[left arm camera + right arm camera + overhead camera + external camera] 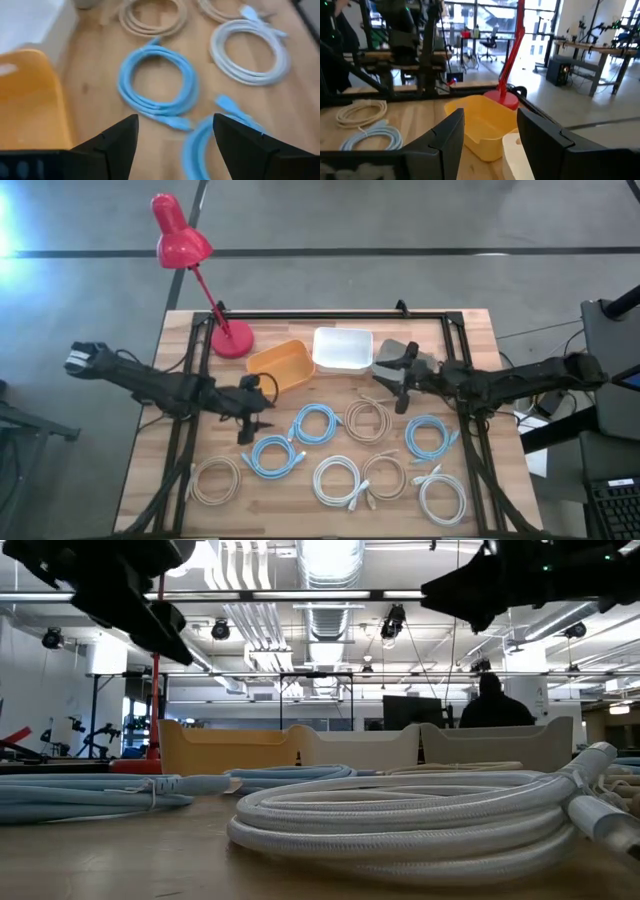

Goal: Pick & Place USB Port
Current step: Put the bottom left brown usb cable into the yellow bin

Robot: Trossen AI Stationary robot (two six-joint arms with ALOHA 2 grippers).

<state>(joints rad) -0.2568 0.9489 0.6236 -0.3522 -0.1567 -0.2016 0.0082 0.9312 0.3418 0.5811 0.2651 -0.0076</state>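
Several coiled USB cables lie flat on the wooden table: blue coils (pixel 313 423) (pixel 272 456) (pixel 430 437), beige ones (pixel 368 418) (pixel 215 478) and white ones (pixel 337 480) (pixel 441 496). My left gripper (pixel 255 412) hovers open left of the blue coils. In its wrist view (pixel 175 122) a blue coil (pixel 157 82) lies ahead of the fingers, untouched. My right gripper (pixel 395 385) is open and empty near the grey bin (pixel 395 352). Its wrist view (pixel 490 117) faces the orange bin (pixel 480 125).
An orange bin (pixel 282 366), a white bin (pixel 342 348) and the grey bin stand in a row at the table's far side. A red desk lamp (pixel 185 245) has its base (pixel 232 338) at the far left. A black frame (pixel 330 314) borders the work area.
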